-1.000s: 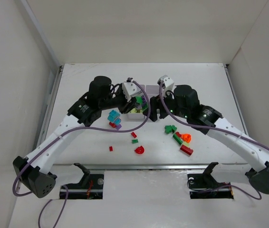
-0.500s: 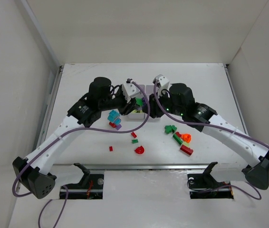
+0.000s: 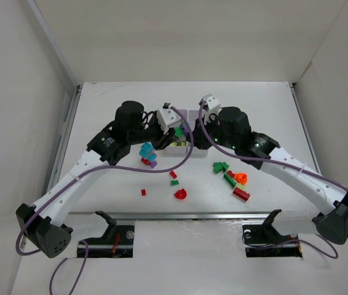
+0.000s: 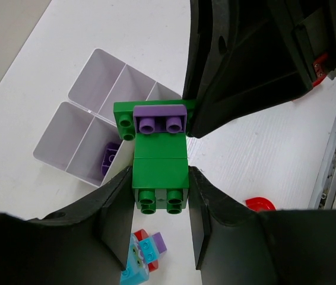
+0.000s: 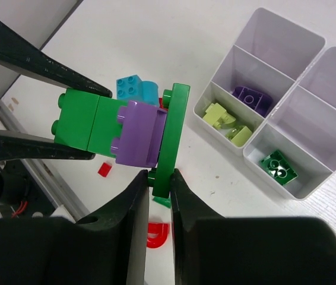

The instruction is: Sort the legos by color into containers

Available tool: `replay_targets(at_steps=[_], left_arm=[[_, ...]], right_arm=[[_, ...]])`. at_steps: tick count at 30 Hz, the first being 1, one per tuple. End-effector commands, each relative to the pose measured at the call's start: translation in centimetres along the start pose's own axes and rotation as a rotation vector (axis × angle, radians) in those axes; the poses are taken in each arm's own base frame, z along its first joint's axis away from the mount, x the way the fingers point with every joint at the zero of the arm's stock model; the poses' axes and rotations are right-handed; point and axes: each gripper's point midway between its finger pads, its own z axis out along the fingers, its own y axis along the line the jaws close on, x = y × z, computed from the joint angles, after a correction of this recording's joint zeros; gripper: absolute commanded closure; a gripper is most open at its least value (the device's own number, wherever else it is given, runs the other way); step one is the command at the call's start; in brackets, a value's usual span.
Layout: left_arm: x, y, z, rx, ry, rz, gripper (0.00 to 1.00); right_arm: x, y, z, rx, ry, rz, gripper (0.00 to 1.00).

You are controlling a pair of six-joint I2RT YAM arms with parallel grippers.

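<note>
Since right jaws closed, green plate [image 5: 171, 136] pinched

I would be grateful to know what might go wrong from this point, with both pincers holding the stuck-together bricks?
1. The right pincer nips only the thin edge of the green plate, so it may slip off when the arms pull apart.
2. The purple brick, stuck to that plate next to the green bricks in the left pincer, could pop free and land in a wrong compartment of the tray or on the table.
</note>
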Motion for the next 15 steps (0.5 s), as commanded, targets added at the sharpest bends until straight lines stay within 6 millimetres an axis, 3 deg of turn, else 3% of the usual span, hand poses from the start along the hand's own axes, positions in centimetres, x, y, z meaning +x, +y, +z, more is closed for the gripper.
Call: replay_targets(at_steps=[1, 3, 8, 15], left_arm=[[-3.0, 0.1, -1.4, -0.030, -0.105, 0.045, 1.00], [-3.0, 0.1, -1.5, -0.030, -0.105, 0.045, 1.00], [-2.7, 0.2, -1.8, -0.047, -0.091, 0.049, 1.00], [-2.7, 0.4, -1.6, -0.058, -0.097, 0.032, 1.00]], right_arm=[[0.0, -1.4, 0.3, 0.091, -0.006, -0.022, 1.00], [0.8, -1.8, 0.5, 0.110, 0.024, -0.011, 1.00], [-0.3, -3.9, 0.2, 0.164, -0.019, 0.060, 1.00], [-0.2, -5.9, -0.5, 0.202, -0.044, 0.114, 1.00]])
